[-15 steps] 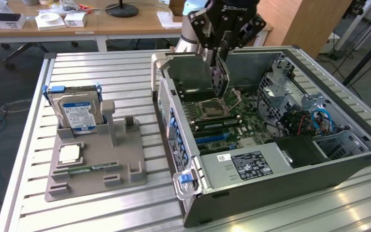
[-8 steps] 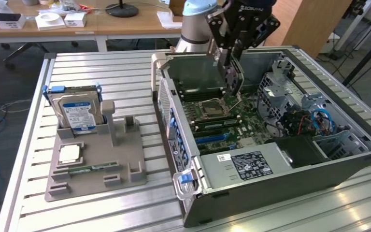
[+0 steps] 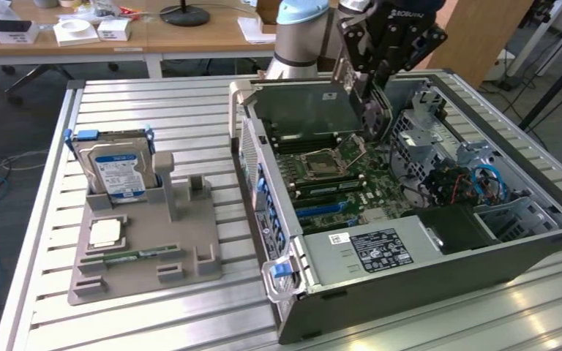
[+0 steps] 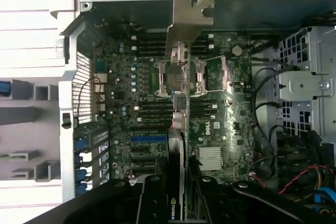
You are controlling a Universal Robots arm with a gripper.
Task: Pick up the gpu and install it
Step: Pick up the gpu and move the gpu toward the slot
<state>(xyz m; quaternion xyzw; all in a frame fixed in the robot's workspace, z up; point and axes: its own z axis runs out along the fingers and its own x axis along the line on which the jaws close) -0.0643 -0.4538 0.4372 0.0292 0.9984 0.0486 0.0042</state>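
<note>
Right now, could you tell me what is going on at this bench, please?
The robot arm's gripper is holding the gpu on edge above the open computer case, well clear of the motherboard. The card does not look seated in a slot yet. On the exterior view's left, a hard drive stands in a grey holder on the table.

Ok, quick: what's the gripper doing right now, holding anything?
Gripper: closed on the graphics card, held edge-on above the open computer case.

The thin dark gpu point(image 4: 181, 98) (silver bracket at one end) hangs above the motherboard point(image 4: 231, 124).
</note>
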